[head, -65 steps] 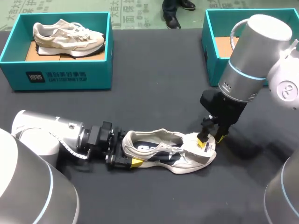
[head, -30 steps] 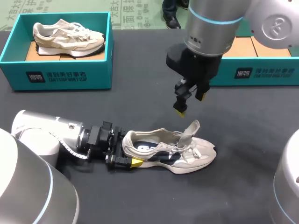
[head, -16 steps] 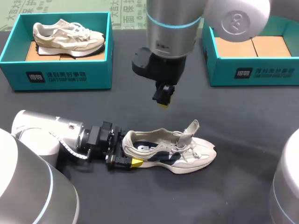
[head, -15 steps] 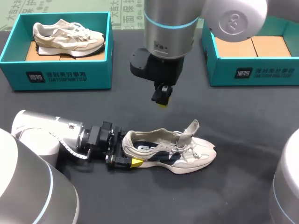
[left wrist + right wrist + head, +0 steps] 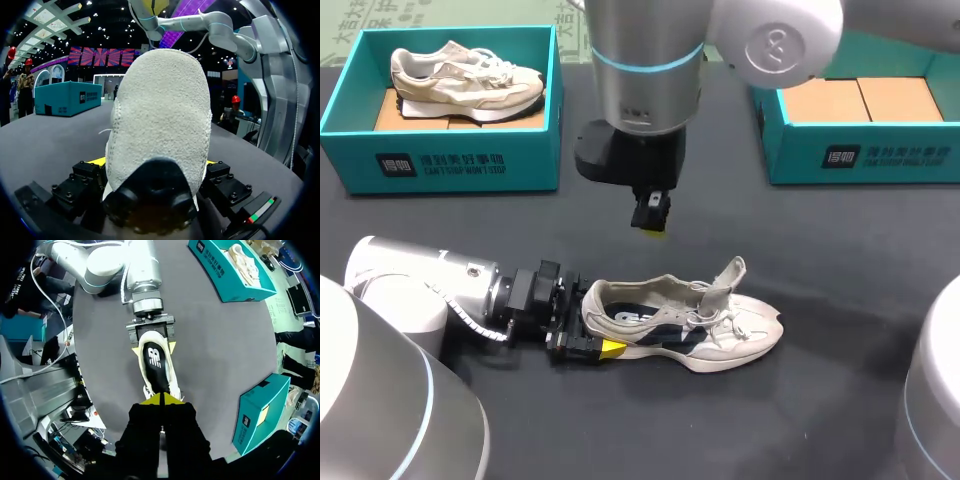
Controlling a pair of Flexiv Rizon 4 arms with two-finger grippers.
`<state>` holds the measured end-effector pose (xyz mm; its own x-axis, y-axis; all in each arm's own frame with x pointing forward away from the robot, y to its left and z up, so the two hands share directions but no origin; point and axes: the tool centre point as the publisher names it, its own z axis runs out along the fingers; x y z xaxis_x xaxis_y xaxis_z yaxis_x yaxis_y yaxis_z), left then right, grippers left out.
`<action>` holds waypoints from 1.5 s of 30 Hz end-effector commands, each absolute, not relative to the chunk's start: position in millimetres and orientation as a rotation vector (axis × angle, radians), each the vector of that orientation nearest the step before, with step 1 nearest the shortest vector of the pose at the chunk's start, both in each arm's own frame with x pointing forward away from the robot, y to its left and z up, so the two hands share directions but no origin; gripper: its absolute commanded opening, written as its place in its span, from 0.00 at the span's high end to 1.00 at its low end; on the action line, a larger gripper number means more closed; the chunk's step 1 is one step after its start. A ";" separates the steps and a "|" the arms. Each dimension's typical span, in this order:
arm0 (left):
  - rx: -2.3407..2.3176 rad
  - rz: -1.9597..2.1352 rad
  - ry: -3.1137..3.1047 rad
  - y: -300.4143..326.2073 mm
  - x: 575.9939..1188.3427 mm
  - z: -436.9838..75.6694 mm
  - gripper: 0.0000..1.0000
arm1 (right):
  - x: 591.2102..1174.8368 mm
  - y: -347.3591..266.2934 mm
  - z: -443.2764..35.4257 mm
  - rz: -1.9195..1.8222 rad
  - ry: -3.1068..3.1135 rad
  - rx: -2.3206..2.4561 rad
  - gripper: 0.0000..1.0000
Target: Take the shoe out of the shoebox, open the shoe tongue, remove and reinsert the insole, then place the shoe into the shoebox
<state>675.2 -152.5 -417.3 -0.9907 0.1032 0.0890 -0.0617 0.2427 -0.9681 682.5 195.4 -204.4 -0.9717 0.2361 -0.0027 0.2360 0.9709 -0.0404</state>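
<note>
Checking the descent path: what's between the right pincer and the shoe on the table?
Nothing: head view shows only bare black table between the right pincer and the shoe.

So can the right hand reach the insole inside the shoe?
Probably yes. The right hand hangs above the shoe with nothing between, the tongue stands up, and the insole shows in the open top. The left hand only grips the heel.

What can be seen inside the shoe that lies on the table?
A dark insole with a white mark shows in the opening of the shoe, behind the raised tongue. Its front part, toward the toe, is hidden under the laces.
</note>
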 end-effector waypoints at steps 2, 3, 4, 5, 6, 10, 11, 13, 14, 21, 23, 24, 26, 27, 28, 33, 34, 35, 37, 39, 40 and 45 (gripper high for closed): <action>-0.038 1.852 -2.370 -151.7 674.3 -417.6 1.00 | 670.1 201.9 -220.2 0.071 -3.137 -0.273 1.00; -0.038 1.852 -2.370 -151.7 674.3 -417.6 1.00 | 666.5 205.5 -222.3 0.093 -3.146 -0.221 1.00; -0.038 1.852 -2.370 -151.7 674.3 -417.6 1.00 | 662.7 209.6 -223.1 0.091 -3.165 -0.167 1.00; -0.038 1.852 -2.370 -151.7 674.3 -417.6 1.00 | 660.0 213.1 -225.2 0.093 -3.159 -0.162 1.00; -0.038 1.852 -2.370 -151.7 674.3 -417.6 1.00 | 658.1 217.3 -228.0 0.111 -3.158 -0.149 1.00; -0.038 1.852 -2.370 -151.7 674.3 -417.6 1.00 | 657.7 220.5 -237.7 0.092 -3.138 -0.145 1.00; -0.038 1.852 -2.370 -151.7 674.3 -417.6 1.00 | 657.7 220.5 -237.7 0.092 -3.138 -0.145 1.00; -0.038 1.852 -2.370 -151.7 674.3 -417.6 1.00 | 657.7 220.5 -237.7 0.092 -3.138 -0.145 1.00; -0.038 1.852 -2.370 -151.7 674.3 -417.6 1.00 | 657.7 220.5 -237.7 0.092 -3.138 -0.145 1.00; -0.038 1.852 -2.370 -151.7 674.3 -417.6 1.00 | 657.1 223.4 -241.5 0.098 -3.158 -0.131 1.00; -0.038 1.852 -2.370 -151.7 674.3 -417.6 1.00 | 654.1 226.8 -251.8 0.067 -3.176 -0.109 1.00; -0.038 1.852 -2.370 -151.7 674.3 -417.6 1.00 | 653.1 226.9 -257.8 0.061 -3.180 -0.118 1.00; -0.038 1.852 -2.370 -151.7 674.3 -417.6 1.00 | 651.5 225.5 -269.3 0.006 -3.179 -0.121 1.00; -0.038 1.852 -2.370 -151.7 674.3 -417.6 1.00 | 650.8 225.0 -273.8 -0.003 -3.183 -0.121 1.00; -0.038 1.852 -2.370 -151.7 674.3 -417.6 1.00 | 650.0 224.4 -278.0 -0.021 -3.181 -0.117 1.00; -0.038 1.852 -2.370 -151.7 674.3 -417.6 1.00 | 647.4 220.7 -297.9 -0.068 -3.211 -0.127 1.00; -0.038 1.852 -2.370 -151.7 674.3 -417.6 1.00 | 647.4 220.7 -297.9 -0.068 -3.211 -0.127 1.00; -0.038 1.852 -2.370 -151.7 674.3 -417.6 1.00 | 647.4 220.7 -297.9 -0.068 -3.211 -0.127 1.00; -0.038 1.852 -2.370 -151.7 674.3 -417.6 1.00 | 647.4 220.7 -297.9 -0.068 -3.211 -0.127 1.00; -0.038 1.852 -2.370 -151.7 674.3 -417.6 1.00 | 647.4 220.7 -297.9 -0.068 -3.211 -0.127 1.00; -0.038 1.852 -2.370 -151.7 674.3 -417.6 1.00 | 647.4 220.7 -297.9 -0.068 -3.211 -0.127 1.00; -0.038 1.852 -2.370 -151.7 674.3 -417.6 1.00 | 653.8 221.8 -305.0 -0.078 -3.189 -0.103 1.00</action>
